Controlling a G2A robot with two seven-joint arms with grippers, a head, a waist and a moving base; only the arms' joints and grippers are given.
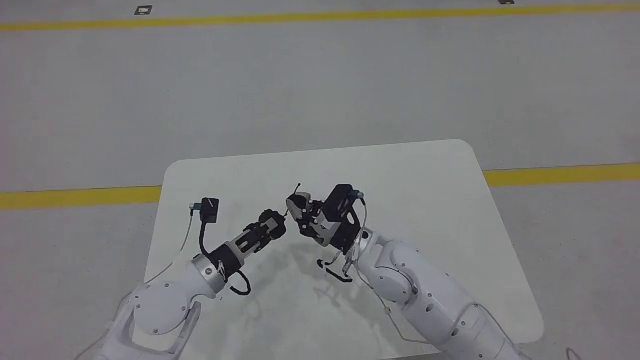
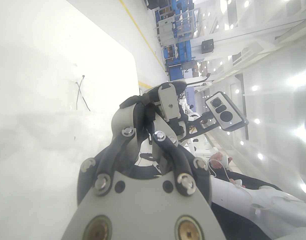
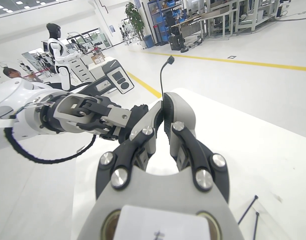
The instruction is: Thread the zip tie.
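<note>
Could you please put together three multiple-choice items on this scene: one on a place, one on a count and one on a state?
1. Where do the loose zip ties lie?
A. on the floor
B. on the white table
C. in a blue bin

2. How many zip ties lie loose there?
A. one
B. two
C. four

3. What is the state of the right gripper?
A. wide open, holding nothing
B. shut on a screwdriver
C. shut on a black zip tie

Key:
1 B, as the left wrist view shows them crossed on the tabletop.
2 B, as two thin black strips lie there, each with its own head.
3 C, as its fingers pinch the strip, with the head sticking up above them.
</note>
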